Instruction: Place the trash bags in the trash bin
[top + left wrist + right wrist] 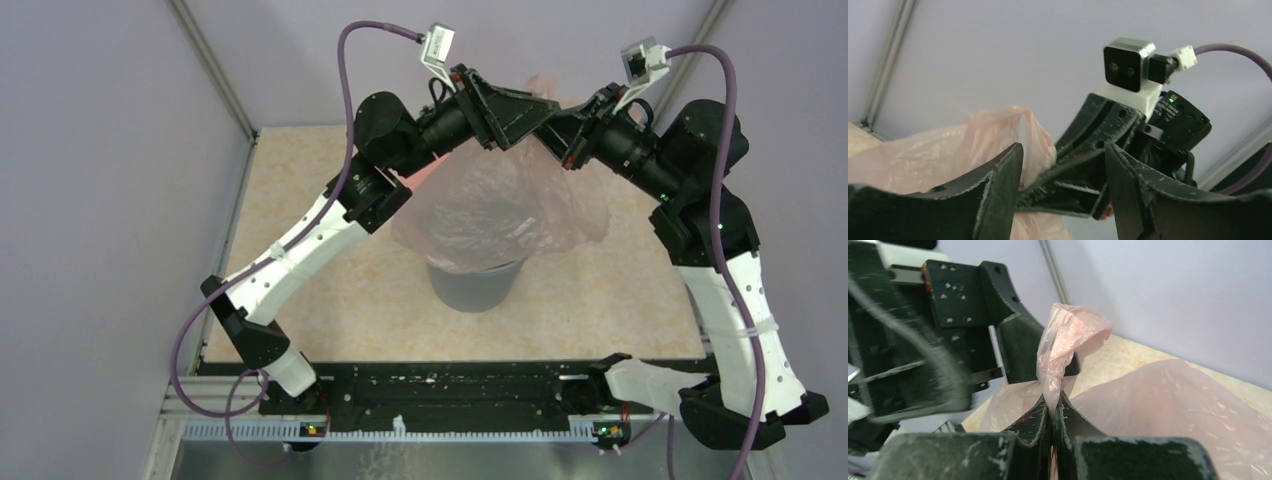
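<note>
The see-through pale pink trash bag (500, 210) hangs in the air, and its lower part drapes over the mouth of the grey round trash bin (475, 288), hiding the rim. My right gripper (552, 128) is shut on the bag's top, high above the bin. The right wrist view shows the film pinched between its closed fingers (1053, 407), with a bunch of film (1070, 332) sticking up. My left gripper (540, 108) is open and empty, right beside the right gripper's tip. In the left wrist view its fingers (998, 195) straddle the right gripper's fingers, next to the bag (923, 155).
The bin stands mid-table on a tan marbled surface (620, 290). Grey-lilac walls close in the left, back and right, with metal posts (215, 70) at the back corners. A black rail (450, 395) with the arm bases runs along the near edge.
</note>
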`<control>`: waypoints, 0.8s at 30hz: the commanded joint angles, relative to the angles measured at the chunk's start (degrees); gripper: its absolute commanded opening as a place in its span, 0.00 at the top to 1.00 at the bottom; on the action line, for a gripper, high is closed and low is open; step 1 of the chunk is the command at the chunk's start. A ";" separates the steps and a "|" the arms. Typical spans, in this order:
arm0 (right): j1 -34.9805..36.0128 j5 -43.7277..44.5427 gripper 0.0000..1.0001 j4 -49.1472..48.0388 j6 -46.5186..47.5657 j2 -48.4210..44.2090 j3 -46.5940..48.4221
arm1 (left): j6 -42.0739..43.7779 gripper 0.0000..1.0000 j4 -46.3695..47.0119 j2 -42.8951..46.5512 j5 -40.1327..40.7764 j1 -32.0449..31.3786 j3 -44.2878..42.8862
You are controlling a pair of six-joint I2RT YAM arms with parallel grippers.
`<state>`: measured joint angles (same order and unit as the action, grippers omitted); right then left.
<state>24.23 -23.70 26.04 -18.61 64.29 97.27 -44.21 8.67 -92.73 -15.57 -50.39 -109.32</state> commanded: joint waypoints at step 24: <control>0.29 11.48 1.00 3.75 1.01 2.77 4.92 | 22.54 0.50 -23.05 35.49 17.62 -0.06 31.60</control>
<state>24.23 -13.17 30.52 -18.44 67.22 99.72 -26.83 -6.35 -60.14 -7.01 -50.39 -82.08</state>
